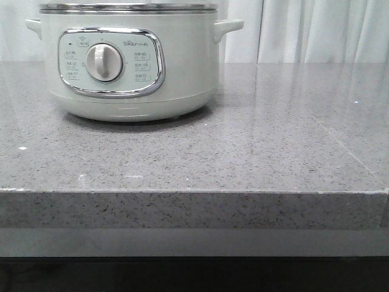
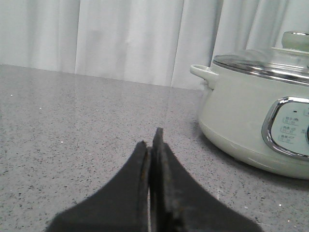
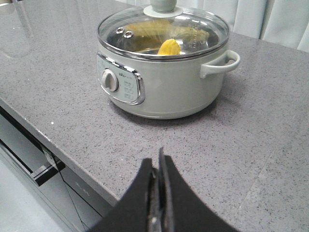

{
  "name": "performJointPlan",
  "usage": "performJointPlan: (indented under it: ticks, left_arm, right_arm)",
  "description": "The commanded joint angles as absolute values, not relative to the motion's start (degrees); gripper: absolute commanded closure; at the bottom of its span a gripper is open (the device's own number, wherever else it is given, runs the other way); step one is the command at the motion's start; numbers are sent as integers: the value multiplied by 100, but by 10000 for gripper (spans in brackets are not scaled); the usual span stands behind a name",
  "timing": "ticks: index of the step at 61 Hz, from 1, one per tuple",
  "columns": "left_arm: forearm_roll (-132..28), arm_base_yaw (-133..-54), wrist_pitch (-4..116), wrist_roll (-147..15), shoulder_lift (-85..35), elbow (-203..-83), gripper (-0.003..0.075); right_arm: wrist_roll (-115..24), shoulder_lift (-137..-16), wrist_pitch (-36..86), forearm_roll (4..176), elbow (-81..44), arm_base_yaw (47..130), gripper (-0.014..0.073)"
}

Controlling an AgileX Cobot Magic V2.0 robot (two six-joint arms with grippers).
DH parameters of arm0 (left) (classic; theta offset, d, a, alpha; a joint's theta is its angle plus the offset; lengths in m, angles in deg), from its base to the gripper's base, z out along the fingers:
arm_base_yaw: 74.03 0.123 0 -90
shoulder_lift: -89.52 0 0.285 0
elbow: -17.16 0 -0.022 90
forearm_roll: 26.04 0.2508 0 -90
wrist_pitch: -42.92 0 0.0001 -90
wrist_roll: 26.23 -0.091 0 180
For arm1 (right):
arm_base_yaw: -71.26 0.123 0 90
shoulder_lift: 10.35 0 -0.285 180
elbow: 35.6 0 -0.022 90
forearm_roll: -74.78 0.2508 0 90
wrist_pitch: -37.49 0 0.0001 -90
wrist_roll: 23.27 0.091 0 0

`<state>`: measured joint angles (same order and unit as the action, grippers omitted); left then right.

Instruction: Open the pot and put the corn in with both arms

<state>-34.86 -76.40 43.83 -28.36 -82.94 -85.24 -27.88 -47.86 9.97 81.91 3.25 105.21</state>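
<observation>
The pale grey-green pot (image 1: pixel 130 64) stands on the grey stone counter at the back left, its dial facing me. It also shows in the left wrist view (image 2: pixel 256 121) and in the right wrist view (image 3: pixel 164 72). A glass lid (image 3: pixel 161 29) with a round knob sits on it. The yellow corn (image 3: pixel 169 47) shows through the lid, inside the pot. My left gripper (image 2: pixel 151 137) is shut and empty, low over the counter, apart from the pot. My right gripper (image 3: pixel 156 158) is shut and empty near the counter's front edge. Neither gripper shows in the front view.
The grey speckled counter (image 1: pixel 255 152) stretches to the right of the pot. White curtains (image 1: pixel 316 30) hang behind it. The counter's front edge (image 3: pixel 53 142) drops to dark cabinet fronts below.
</observation>
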Motion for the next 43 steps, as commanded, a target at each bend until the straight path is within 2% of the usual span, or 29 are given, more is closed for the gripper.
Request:
performJointPlan:
  ticks: [1,8,16,27,43]
  left_arm:
    - [-3538,-7690,3894,-2834,-8404,-8501,741]
    - [-3538,-7690,3894,-2834,-8404,-8501,741]
    - [-3538,-7690,3894,-2834,-8404,-8501,741]
    - [-3538,-7690,3894,-2834,-8404,-8501,741]
    - [-3538,-7690,3894,-2834,-8404,-8501,741]
  right_arm:
    - [-2821,-4796,1435,8227,175,10508,661]
    - [-2821,-4722,1538,8227,326,10425,661]
    - [-2821,-4415,2244,8227,849,9830,661]
    - [-2821,-3260,3268,8227,2112,8697,661]
    - [-2821,-1839,3508,8227,3583,7558,661]
